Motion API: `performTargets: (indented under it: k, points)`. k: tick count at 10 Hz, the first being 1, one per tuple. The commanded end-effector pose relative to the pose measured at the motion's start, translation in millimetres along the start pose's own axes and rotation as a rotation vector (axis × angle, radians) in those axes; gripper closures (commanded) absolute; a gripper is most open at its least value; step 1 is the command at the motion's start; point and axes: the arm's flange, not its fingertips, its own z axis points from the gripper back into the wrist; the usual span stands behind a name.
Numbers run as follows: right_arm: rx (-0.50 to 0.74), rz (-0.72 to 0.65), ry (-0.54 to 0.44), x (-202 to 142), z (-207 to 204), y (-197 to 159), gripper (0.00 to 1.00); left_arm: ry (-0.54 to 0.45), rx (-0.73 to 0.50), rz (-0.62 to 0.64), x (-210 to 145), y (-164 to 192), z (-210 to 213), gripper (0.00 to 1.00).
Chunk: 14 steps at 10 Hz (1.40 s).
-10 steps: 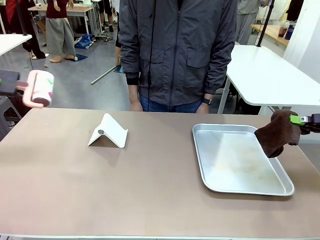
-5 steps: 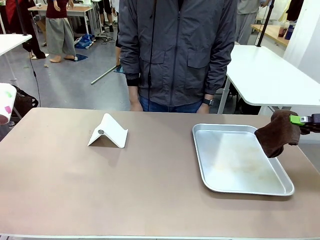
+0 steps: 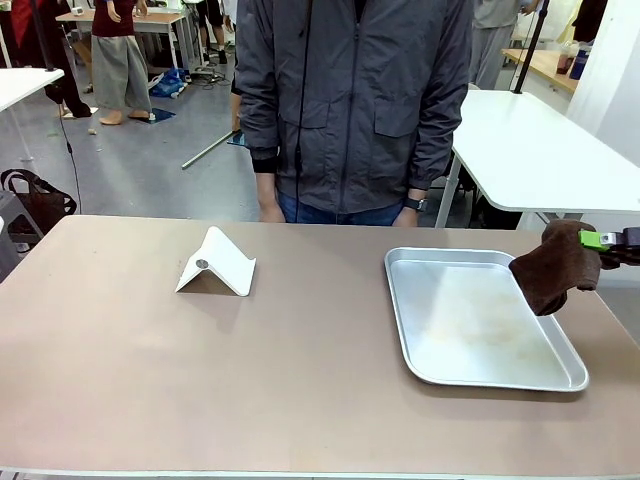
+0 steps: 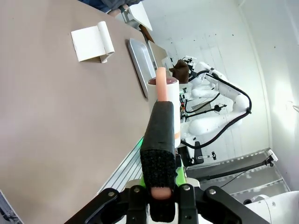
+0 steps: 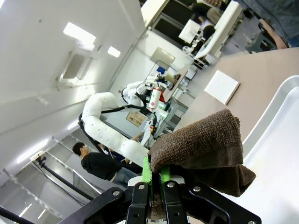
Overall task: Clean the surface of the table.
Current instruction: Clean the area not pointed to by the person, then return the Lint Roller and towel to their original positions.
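Note:
The table (image 3: 200, 370) has a matte brownish top and spreads wide across the front view. At its right edge my right gripper (image 3: 598, 240) is shut on a dark brown cloth (image 3: 555, 268) that hangs over the right rim of a metal tray (image 3: 480, 325). The right wrist view shows the same cloth (image 5: 201, 149) pinched in the right gripper (image 5: 155, 179). My left gripper (image 4: 159, 186) is shut on the black-sleeved pink handle of a lint roller (image 4: 164, 100), held off the table's edge above the table (image 4: 56, 116).
A white folded stand (image 3: 215, 265) sits left of centre on the table. A person in a grey jacket (image 3: 350, 100) stands at the far edge, hands down. White-topped tables (image 3: 540, 150) stand behind on the right.
My left arm has carried the lint roller leftward out of the front view. The right gripper and cloth have not moved.

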Motion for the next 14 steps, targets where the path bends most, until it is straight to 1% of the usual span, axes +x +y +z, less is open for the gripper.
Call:
performTargets:
  k: [1, 14]
  points:
    - [0.007, 0.016, -0.021, 3.8, -0.8, 2.0, 0.92, -0.025, 0.013, -0.002, 8.7, -8.6, -5.9, 0.97]
    - [0.007, 0.016, -0.021, 3.8, -0.8, 2.0, 0.92, -0.025, 0.013, -0.002, 8.7, -8.6, -5.9, 0.97]
